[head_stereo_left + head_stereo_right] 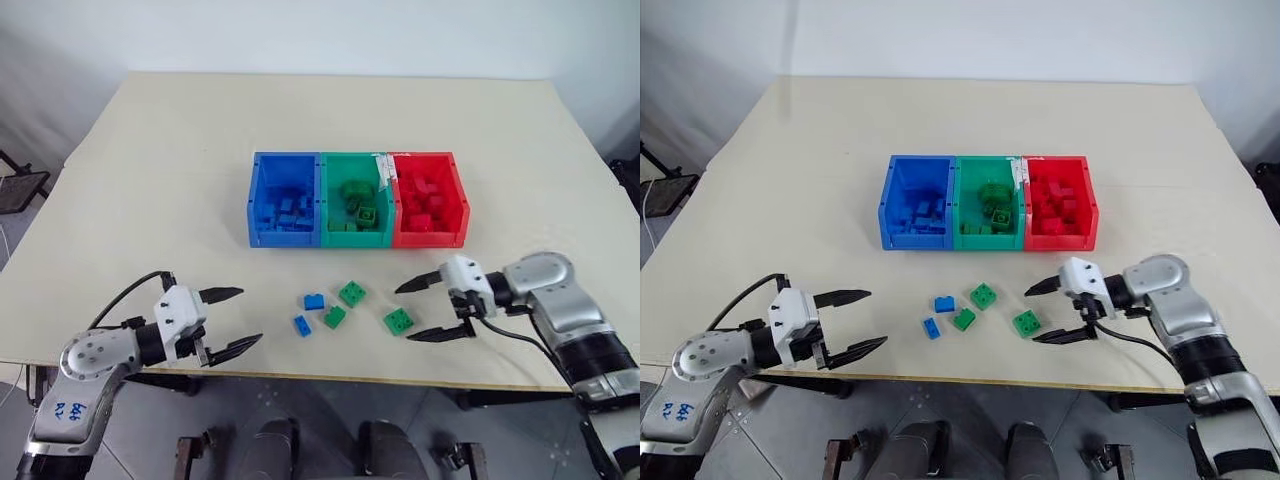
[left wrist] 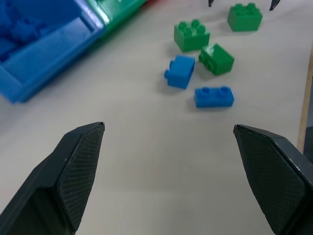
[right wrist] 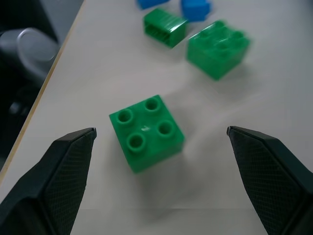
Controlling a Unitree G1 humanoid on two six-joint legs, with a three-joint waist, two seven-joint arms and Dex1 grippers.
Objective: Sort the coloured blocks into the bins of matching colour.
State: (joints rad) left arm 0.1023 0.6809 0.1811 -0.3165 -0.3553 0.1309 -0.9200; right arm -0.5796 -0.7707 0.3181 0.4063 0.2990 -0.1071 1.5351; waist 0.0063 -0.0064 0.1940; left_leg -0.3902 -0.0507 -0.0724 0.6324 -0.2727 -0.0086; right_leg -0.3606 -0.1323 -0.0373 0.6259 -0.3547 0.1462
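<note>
- Five small studded plastic bricks lie loose on the beige desk [image 1: 150,150] near its front edge, in front of the row of three joined open plastic bins: blue bin [image 1: 255,205], green bin [image 1: 326,205], red bin [image 1: 458,205]. All three bins already hold bricks of their own colour.
- Loose bricks: green four-stud brick nearest the right arm [image 1: 398,320], a second green brick [image 1: 351,293], a third green brick tipped on its side [image 1: 334,316], a blue brick [image 1: 314,301], a flatter blue brick closest to the front edge [image 1: 301,325].
- Right gripper [image 1: 428,308]: jaws spread wide, empty, lined up on the nearest green brick, which sits just ahead of the fingertips, not yet between them.
- Left gripper [image 1: 232,319]: jaws spread wide, empty, low over the desk near the front edge, well apart from the bricks.
- Step, as I read it: approach for picking that green brick.
- Next: push the right jaws forward to straddle it, keep off the neighbouring green brick, then close, lift and carry to the green bin.
</note>
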